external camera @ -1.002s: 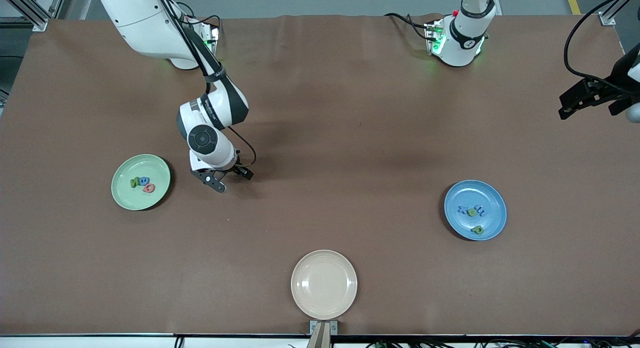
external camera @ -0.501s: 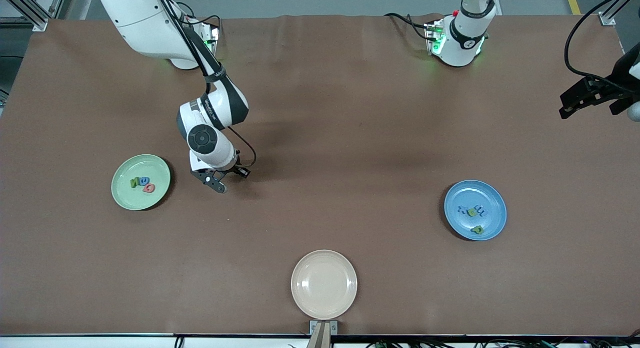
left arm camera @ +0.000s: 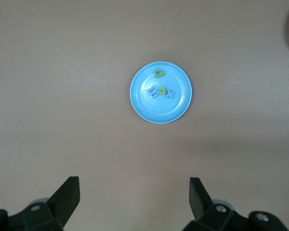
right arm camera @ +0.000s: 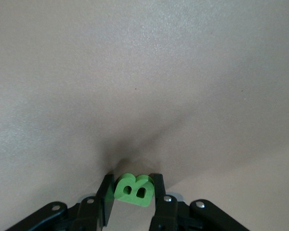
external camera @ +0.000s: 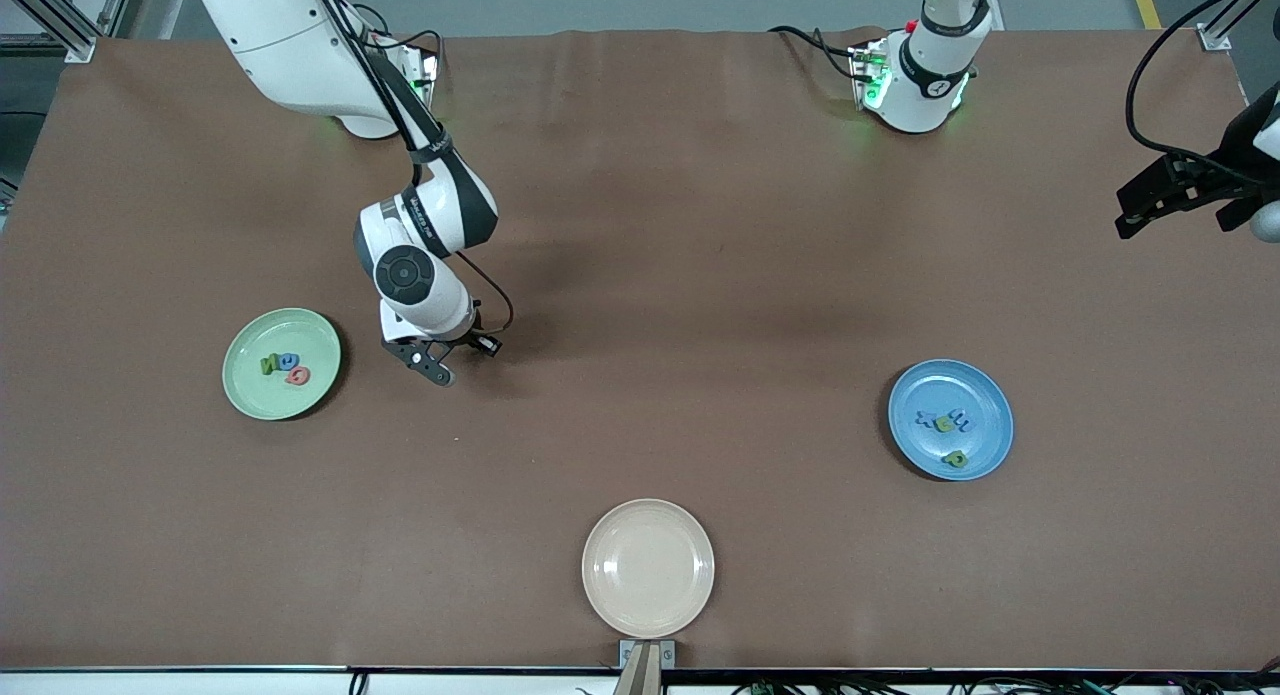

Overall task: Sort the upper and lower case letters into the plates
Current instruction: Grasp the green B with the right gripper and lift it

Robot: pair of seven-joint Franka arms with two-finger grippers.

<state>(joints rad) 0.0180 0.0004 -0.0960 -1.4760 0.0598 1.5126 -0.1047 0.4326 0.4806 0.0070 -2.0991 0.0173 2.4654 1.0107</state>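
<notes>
My right gripper (external camera: 437,363) hangs over bare table beside the mint green plate (external camera: 250,337), toward the table's middle. In the right wrist view it (right arm camera: 132,185) is shut on a green letter B (right arm camera: 133,189); the front view does not show the letter. The mint plate holds a green (external camera: 268,364), a blue (external camera: 288,359) and a red letter (external camera: 297,376). The blue plate (external camera: 988,395) holds several green and blue letters (external camera: 945,422). My left gripper (external camera: 1150,203) waits high at the left arm's end of the table, open and empty (left arm camera: 133,185), looking down on the blue plate (left arm camera: 179,79).
A cream-beige plate (external camera: 648,567) with nothing in it sits at the table's edge nearest the front camera, midway between the two arms' ends. The brown tabletop (external camera: 700,305) stretches between the three plates.
The right gripper has shifted very slightly and closed on the green B. The left arm has barely moved.
</notes>
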